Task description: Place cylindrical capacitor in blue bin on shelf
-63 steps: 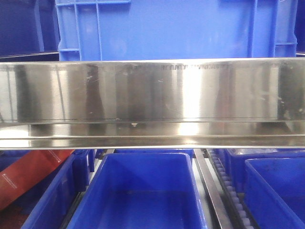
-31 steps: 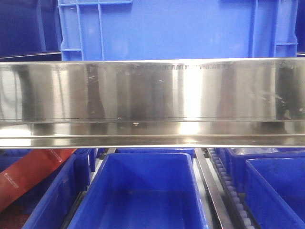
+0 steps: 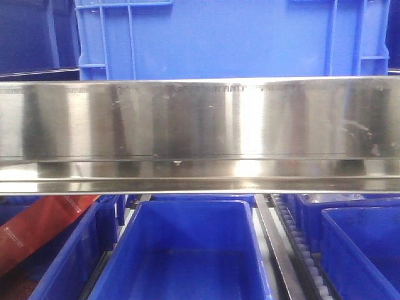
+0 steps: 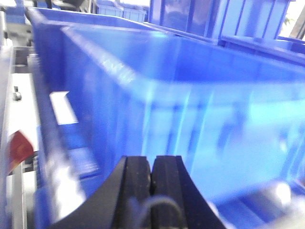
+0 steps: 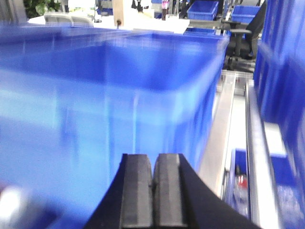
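While the front view fills with the shelf [image 3: 200,119], we see its wide, scratched steel rail crossing the frame from 9 to 3 o'clock. Above it, at 12 o'clock, stands a large blue crate [image 3: 231,37]. Below the rail, at 6 o'clock, sits an open blue bin [image 3: 187,250], its inside bare as far as we can see. More blue bins flank it at 4 o'clock [image 3: 362,250] and 8 o'clock [image 3: 69,256], with a red strip [image 3: 37,228] lying at 8 o'clock and a white roller track [image 3: 306,256] running between the lanes at 5 o'clock.

From the left wrist view, our left tool [image 4: 151,174] has its black pads pressed together with nothing between them, in front of a blurred blue bin wall [image 4: 190,109]. From the right wrist view, our right tool [image 5: 153,186] is likewise closed, pads touching and holding nothing, facing another blurred blue bin [image 5: 119,95].

We cannot find the cylindrical capacitor in any view.
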Action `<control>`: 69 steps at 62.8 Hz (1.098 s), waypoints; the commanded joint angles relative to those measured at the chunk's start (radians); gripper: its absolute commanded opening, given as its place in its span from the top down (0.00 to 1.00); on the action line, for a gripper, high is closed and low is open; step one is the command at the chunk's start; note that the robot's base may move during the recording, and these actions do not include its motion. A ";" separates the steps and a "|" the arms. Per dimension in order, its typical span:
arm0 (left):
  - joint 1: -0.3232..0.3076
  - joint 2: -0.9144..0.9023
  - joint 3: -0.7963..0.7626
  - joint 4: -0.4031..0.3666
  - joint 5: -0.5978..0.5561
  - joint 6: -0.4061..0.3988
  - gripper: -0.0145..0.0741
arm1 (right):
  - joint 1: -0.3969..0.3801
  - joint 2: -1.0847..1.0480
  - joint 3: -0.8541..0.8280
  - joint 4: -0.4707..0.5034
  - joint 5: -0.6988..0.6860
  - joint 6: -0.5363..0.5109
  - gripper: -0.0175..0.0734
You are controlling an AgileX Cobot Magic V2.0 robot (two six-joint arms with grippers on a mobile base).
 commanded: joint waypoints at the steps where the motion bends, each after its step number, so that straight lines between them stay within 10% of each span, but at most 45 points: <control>1: 0.028 -0.114 0.063 -0.002 -0.025 -0.005 0.96 | -0.005 -0.086 0.060 -0.009 -0.035 -0.006 0.99; 58: 0.124 -0.478 0.175 -0.002 -0.025 -0.005 0.96 | -0.009 -0.296 0.120 -0.022 -0.014 -0.006 0.99; 69: 0.127 -0.478 0.175 -0.002 -0.025 -0.005 0.96 | -0.153 -0.355 0.266 0.014 -0.145 -0.098 0.99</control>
